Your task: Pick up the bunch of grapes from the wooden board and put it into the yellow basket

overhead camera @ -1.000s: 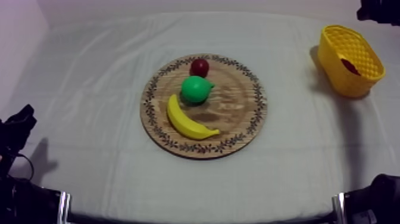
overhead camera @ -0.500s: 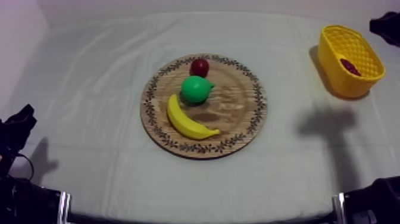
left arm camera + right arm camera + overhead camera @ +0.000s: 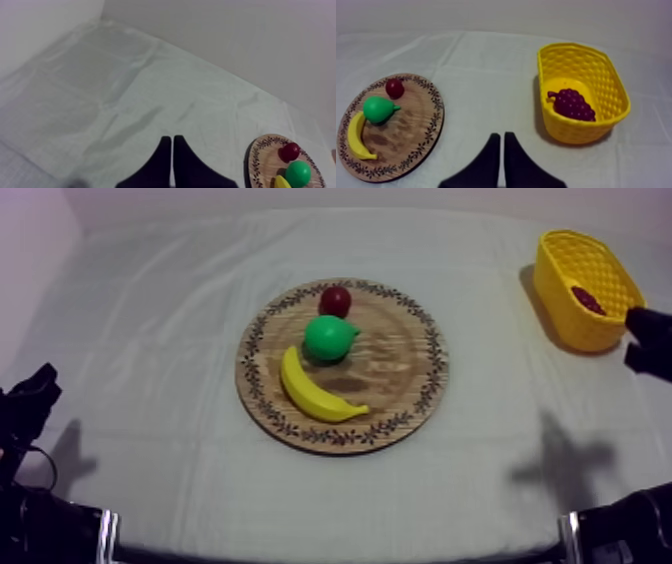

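The bunch of grapes, dark purple, lies inside the yellow basket at the table's right back, also seen as grapes in the basket from above. My right gripper is shut on nothing, hanging above the cloth between basket and wooden board; from above the right gripper sits just in front of the basket at the right edge. My left gripper is shut, empty, held well above the table at the left.
The round board in mid-table carries a banana, a green pear and a small red fruit. Bare cloth lies between board and basket and all along the left side.
My right arm has drawn back from above the basket toward the front along the right edge, and its fingers have closed together. The grapes stay in the basket. The left arm is still.
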Action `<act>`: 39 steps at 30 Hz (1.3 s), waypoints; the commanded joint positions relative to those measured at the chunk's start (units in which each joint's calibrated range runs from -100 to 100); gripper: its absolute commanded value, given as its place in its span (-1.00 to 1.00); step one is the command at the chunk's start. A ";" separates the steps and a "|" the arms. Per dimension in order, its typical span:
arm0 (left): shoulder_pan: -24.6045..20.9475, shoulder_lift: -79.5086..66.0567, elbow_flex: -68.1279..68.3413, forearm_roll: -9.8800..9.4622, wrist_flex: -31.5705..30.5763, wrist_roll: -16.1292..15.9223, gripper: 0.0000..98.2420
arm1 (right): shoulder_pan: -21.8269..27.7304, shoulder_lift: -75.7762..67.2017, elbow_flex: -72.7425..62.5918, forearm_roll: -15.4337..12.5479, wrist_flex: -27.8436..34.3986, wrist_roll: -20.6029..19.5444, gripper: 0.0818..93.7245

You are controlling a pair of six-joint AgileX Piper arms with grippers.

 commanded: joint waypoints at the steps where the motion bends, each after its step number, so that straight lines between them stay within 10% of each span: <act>1: -0.03 0.05 0.00 0.01 -0.01 0.00 -1.00 | -0.15 -5.65 7.49 0.72 -0.12 -0.35 -0.98; 13: -0.03 0.05 0.00 0.01 -0.01 -0.03 -1.00 | 0.84 -17.44 20.21 1.33 -0.34 -2.30 -0.99; 24: -0.03 0.05 0.00 0.01 -0.01 -0.01 -1.00 | 1.79 -18.44 22.24 1.17 -7.75 6.32 -0.99; 39: -0.03 0.05 0.00 0.01 -0.01 -0.03 -1.00 | 1.77 -18.46 22.30 1.17 -7.98 6.79 -0.99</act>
